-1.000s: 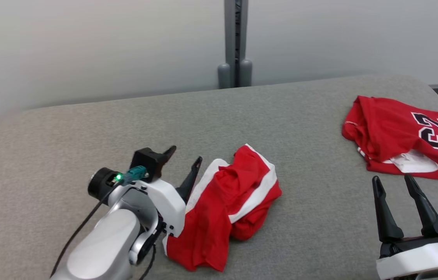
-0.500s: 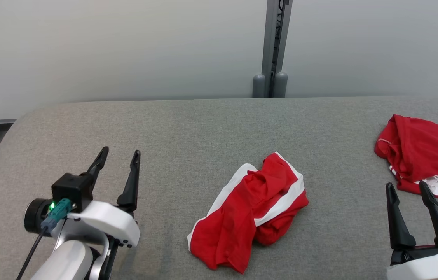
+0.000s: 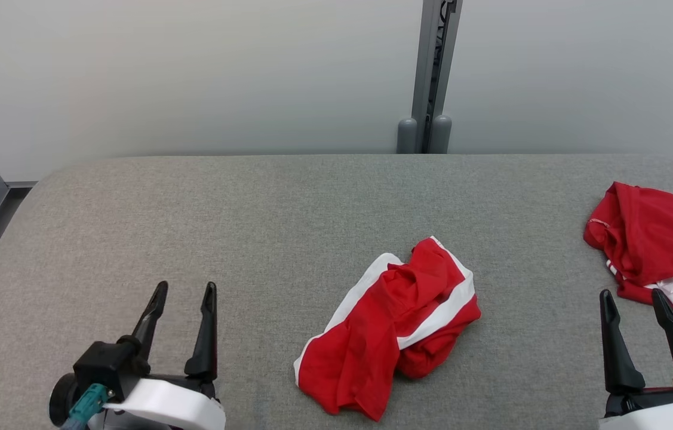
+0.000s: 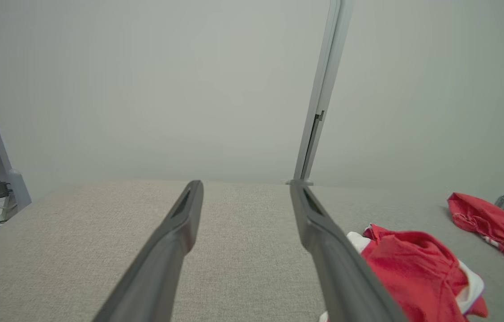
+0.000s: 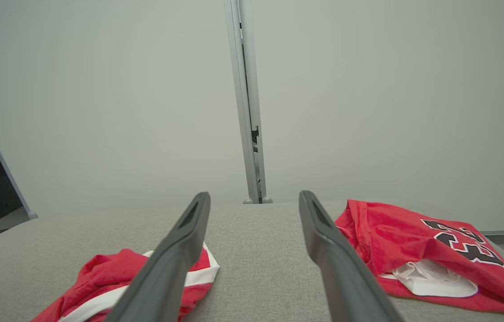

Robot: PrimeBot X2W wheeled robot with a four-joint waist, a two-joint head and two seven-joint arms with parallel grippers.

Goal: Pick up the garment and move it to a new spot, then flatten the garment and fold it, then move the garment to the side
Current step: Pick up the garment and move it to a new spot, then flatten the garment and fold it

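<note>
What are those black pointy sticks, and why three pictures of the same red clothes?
They are a robot's fingers: each arm ends in a gripper with two long dark fingers. One picture is from a camera on its head: left gripper lower left, right gripper lower right. The other two are from wrist cameras looking along the fingers. On the grey fabric surface lie a crumpled red garment with white stripes, in the middle, and a red jersey with black numbers, to the right. Both grippers are open, holding nothing.
</note>
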